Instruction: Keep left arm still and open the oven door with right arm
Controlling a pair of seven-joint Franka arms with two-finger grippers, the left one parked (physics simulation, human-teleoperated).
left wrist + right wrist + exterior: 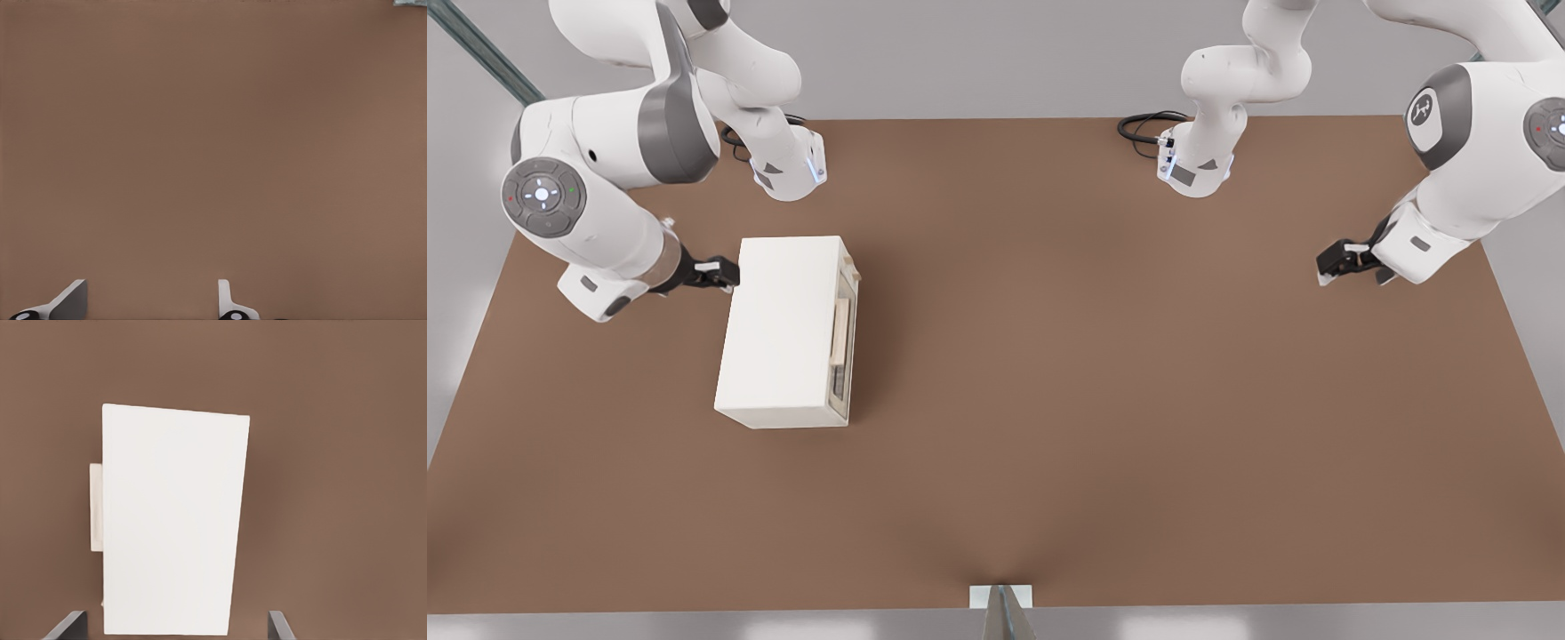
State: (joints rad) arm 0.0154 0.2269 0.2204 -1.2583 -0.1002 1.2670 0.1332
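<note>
Oven door (842,338) frontally visible; gripper (725,272) behind oven (170,520).

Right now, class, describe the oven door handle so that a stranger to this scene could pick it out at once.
Find the brown table, then the cream-white oven on the front view's left half. The oven door is the narrow face towards the table's middle, and the handle is the pale tan bar along it, the only tan part on that cream box. The gripper hangs over the opposite side, open.

Simulated robot test cell — bare brown tabletop (1049,400), plain grey walls (978,53), gripper (725,273) beside oven (783,329)
</note>
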